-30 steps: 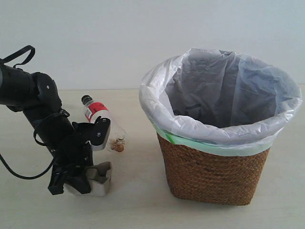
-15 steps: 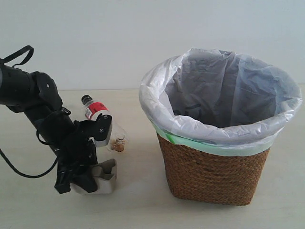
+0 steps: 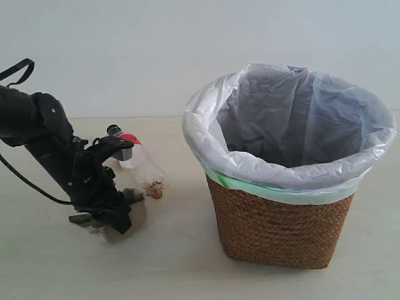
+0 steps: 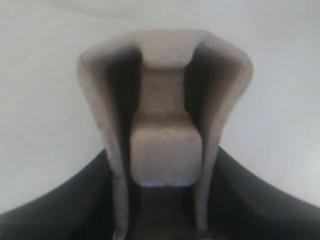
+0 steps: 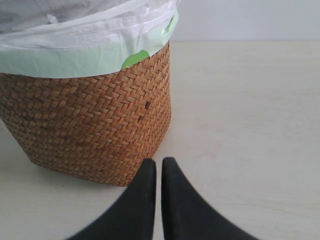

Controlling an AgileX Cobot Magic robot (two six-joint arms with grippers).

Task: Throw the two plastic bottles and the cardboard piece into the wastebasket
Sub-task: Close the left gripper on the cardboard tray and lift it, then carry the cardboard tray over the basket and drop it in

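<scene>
In the left wrist view my left gripper (image 4: 162,165) is shut on the cardboard piece (image 4: 165,140), a grey-beige pulp tray that fills the space between the black fingers. From the exterior view the cardboard piece (image 3: 127,215) is still at the table top in the left gripper (image 3: 106,219), left of the wastebasket (image 3: 281,228). Just behind the gripper lies the black-capped, red-labelled bottle (image 3: 142,167), partly hidden by the wrist. The green-capped bottle is out of view. My right gripper (image 5: 158,165) is shut and empty, low beside the wastebasket (image 5: 90,125).
The white bag with a green edge (image 3: 294,159) lines the wastebasket and folds over its rim. A black cable (image 3: 31,187) trails from the left arm across the table. Pale bare tabletop (image 5: 250,125) stretches beside the right gripper.
The left wrist has rolled over and the arm has drawn back slightly left. The cardboard piece is still at the table top in the gripper. Basket and bottle have not moved.
</scene>
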